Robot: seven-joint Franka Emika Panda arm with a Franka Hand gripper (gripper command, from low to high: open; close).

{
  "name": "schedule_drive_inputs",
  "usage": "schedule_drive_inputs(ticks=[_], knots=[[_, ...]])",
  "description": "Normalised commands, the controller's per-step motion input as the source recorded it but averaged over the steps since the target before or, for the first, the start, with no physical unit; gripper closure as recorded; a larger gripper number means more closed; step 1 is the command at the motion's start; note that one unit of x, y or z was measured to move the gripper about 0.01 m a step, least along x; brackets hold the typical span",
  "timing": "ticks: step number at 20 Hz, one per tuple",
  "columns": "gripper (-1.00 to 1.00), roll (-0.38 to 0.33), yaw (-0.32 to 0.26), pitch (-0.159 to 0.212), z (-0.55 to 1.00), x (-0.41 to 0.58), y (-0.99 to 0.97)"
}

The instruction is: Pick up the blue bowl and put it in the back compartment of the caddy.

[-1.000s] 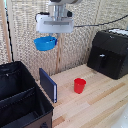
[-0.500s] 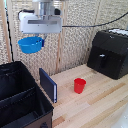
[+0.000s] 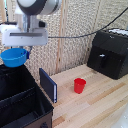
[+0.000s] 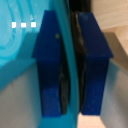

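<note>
The blue bowl hangs in the air at the exterior view's left, held by its rim. My gripper is shut on that rim, with the arm's white wrist above it. Below the bowl sits the black caddy, and the bowl hovers over its far end, where the back compartment lies behind a divider wall. Up close in the wrist view, two dark-blue fingers clamp the thin blue bowl wall between them.
A flat dark-blue panel stands upright on the wooden table beside the caddy. A red cup stands mid-table. A black box with a front handle sits at the exterior view's right, against the woven backdrop.
The arm has carried the bowl toward the exterior view's left and slightly lower, from above the panel to above the caddy's far end.
</note>
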Motion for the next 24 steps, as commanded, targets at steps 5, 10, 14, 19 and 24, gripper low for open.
schedule_drive_inputs(ticks=[5, 10, 14, 19, 24], knots=[[1.00, -0.173, 0.004, -0.005, -0.31, 0.368, 0.68], [-1.00, -0.078, 0.009, -0.125, 0.28, 0.326, 0.06], [-1.00, -0.016, 0.080, -0.126, 0.75, 0.331, -0.22], [-1.00, -0.012, 0.104, -0.112, 0.81, 0.319, -0.24], [-1.00, -0.021, 0.034, -0.133, 0.59, 0.328, -0.10]])
